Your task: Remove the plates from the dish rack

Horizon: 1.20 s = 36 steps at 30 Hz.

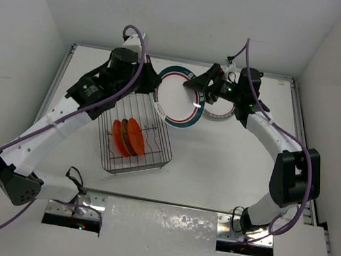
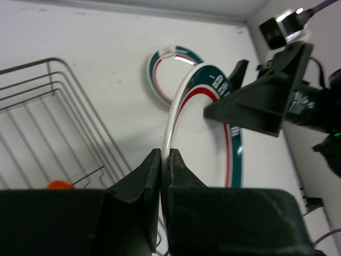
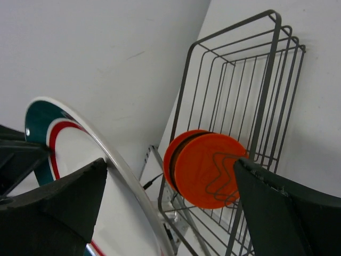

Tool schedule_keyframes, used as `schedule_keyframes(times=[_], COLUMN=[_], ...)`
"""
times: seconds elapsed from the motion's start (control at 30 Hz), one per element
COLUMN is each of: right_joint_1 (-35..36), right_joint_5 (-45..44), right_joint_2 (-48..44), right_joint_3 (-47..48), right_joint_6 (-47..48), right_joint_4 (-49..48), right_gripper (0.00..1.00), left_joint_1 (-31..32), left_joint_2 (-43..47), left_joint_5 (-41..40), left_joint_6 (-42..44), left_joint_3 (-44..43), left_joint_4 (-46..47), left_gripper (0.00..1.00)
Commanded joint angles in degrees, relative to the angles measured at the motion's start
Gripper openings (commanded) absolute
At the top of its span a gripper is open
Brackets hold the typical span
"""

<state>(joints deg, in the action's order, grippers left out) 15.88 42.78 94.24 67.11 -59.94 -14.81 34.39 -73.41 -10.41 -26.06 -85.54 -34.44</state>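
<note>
No brand or label is readable: small white print on the dark plastic of the right gripper shows in the left wrist view but is too blurred to read, and so are the pale marks on the green band of the banded plate. That plate is round, glossy and white, with a wide dark green rim band and a thin red ring inside it. It is out of the rack and tilted, just past the rack's far right corner. The left gripper pinches its near rim, its black matte fingers pressed tight onto the thin white edge. The right gripper's fingers are wedge-shaped and spread wide, with the plate's opposite rim running between them — I cannot tell whether they touch it. A second banded plate with the same green and red pattern lies flat on the table, beside the held one and partly under the right arm. The dish rack is a rectangular basket of thin grey metal wire. It holds three plates, two orange with a brown one between them, small, plain and matte, standing on edge side by side near its middle between bent wire prongs.
</note>
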Motion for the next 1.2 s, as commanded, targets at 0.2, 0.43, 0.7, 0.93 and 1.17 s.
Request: schedule_keyframes(times=[0.2,0.43,0.7,0.93,1.17], right_joint_1=[-0.7,-9.1,-17.4,-17.6,-17.6], right_joint_5=[6.5,-3.0,-37.6,-44.2,-43.1], right_joint_2=[-1.1,-1.2,2.9,13.5,19.7], right_joint_3=[-3.7,-5.8,-1.0,6.0,12.2], right_joint_6=[-4.7,-5.4,-0.9,-0.2,4.0], right_joint_4=[-14.9,-7.5,14.5,15.5,18.4], right_gripper=[0.02,0.0,0.0,0.0,0.25], left_joint_1=[-2.7,-3.5,-3.6,-3.6,-3.6], left_joint_2=[1.4,-2.3,-6.2,-6.7,-6.3], left_joint_5=[8.8,-3.5,-5.6,-5.8,-6.7], left_joint_6=[-6.3,-8.5,-5.3,-2.5,-1.4], left_joint_3=[6.5,2.2,-3.6,-4.3,-6.3], left_joint_4=[18.4,5.0,-11.0,-16.9,-21.9], left_gripper=[0.09,0.97,1.0,1.0,1.0])
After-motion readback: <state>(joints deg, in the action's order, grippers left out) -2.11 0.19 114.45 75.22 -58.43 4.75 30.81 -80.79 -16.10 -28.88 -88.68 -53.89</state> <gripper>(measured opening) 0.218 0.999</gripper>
